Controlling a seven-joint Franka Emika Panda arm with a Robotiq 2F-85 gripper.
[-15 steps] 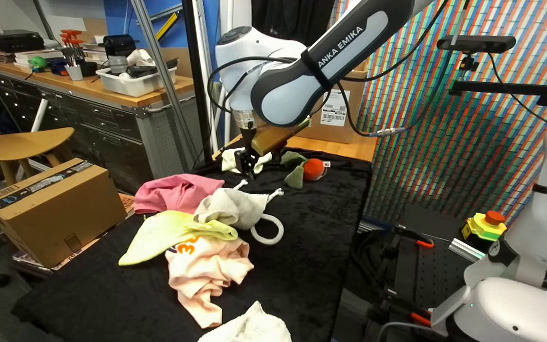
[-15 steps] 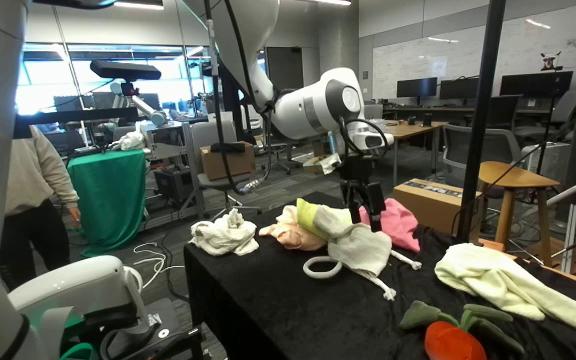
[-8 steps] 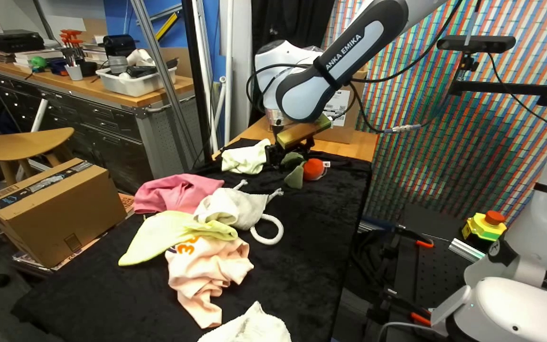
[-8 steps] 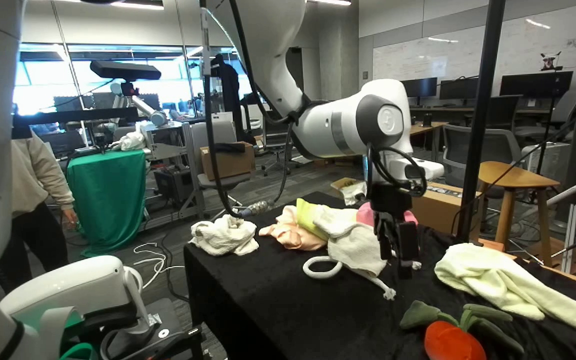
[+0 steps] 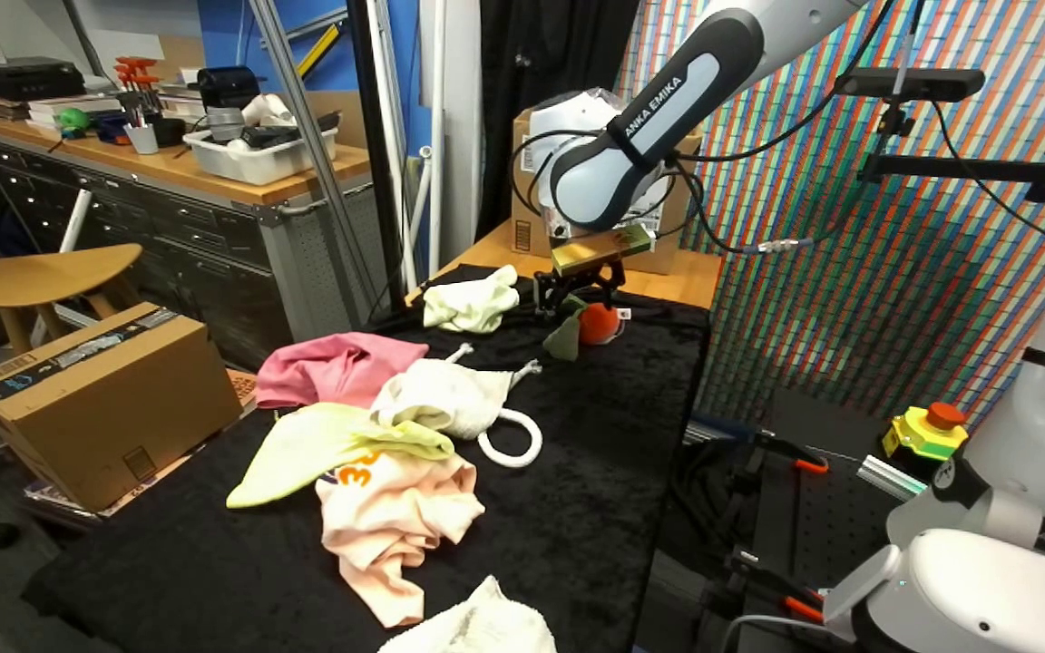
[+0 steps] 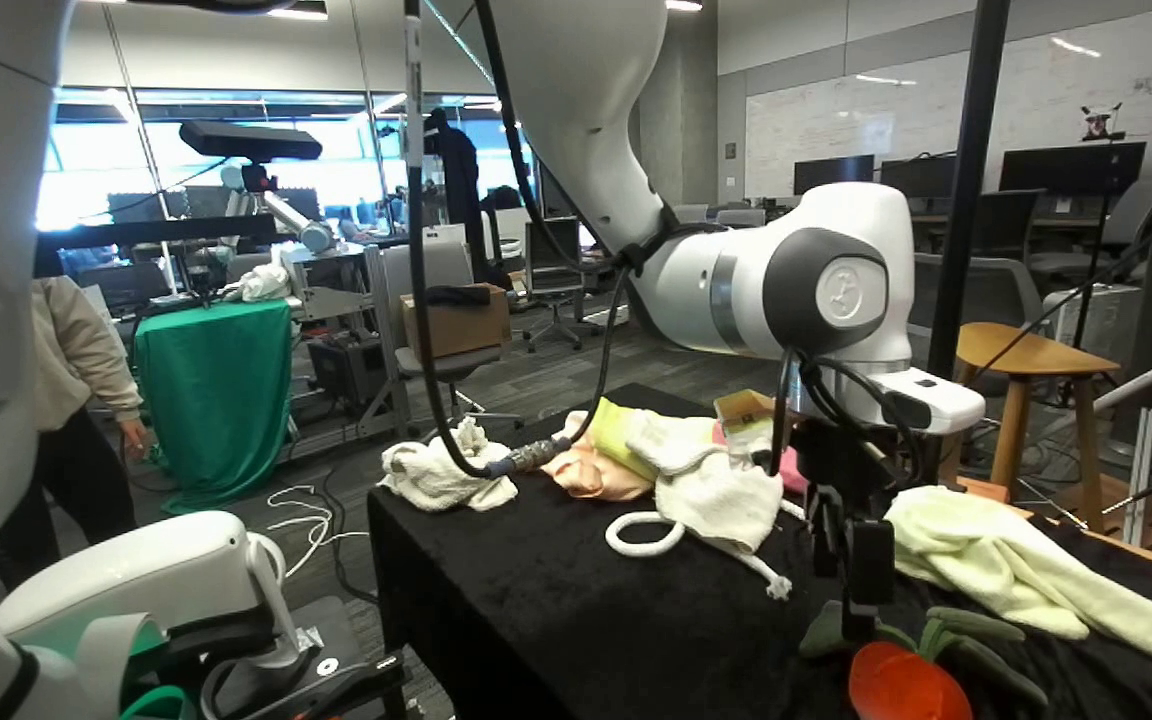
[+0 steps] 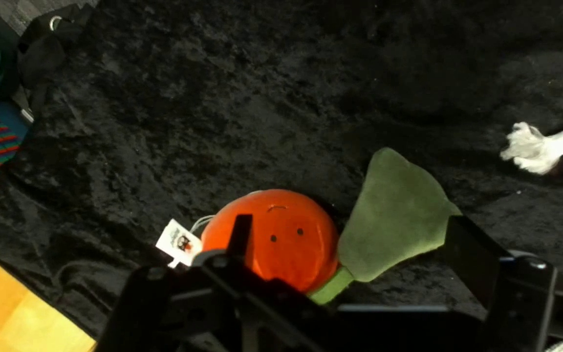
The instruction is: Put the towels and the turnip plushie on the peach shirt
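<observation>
Over black cloth [image 5: 577, 490] the claw [image 7: 349, 226] gapes; the far whiteboard [image 6: 876, 120] seems faintly scribbled.

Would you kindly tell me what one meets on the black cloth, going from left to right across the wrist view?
A white tag → the red body of the turnip plushie → its green leaf → a frayed white rope end.

In ext. view: plushie [image 5: 594, 325] R of towel [image 5: 470, 304]; 2nd towel [image 5: 330, 446] partly on shirt [image 5: 402, 512].
</observation>
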